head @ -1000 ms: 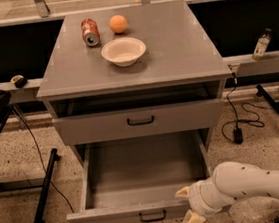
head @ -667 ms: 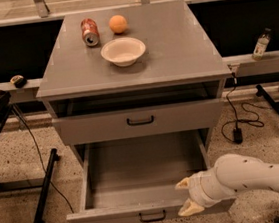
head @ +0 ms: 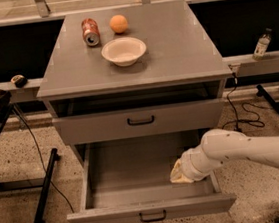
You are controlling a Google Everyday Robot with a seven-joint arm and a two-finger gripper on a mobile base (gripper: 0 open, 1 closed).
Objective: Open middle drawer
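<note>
The grey, black-handled middle drawer (head: 136, 171) stands pulled out, gripper (head: 179, 175) inside; its opening cannot be told.

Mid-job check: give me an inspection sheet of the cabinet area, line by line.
Surface: grey cabinet top, carrying three items.
Job's things: middle drawer pulled well out, its box looks bare; upper drawer nearly closed.
Clutter: can lying on its side at the top's back left, orange at the back centre, white bowl near the centre.
Gripper: gripper inside the middle drawer, near its right wall.
Cables: black cable trailing to the floor right of the cabinet.
Surroundings: bottle on the right ledge; black stand on the floor at left.
</note>
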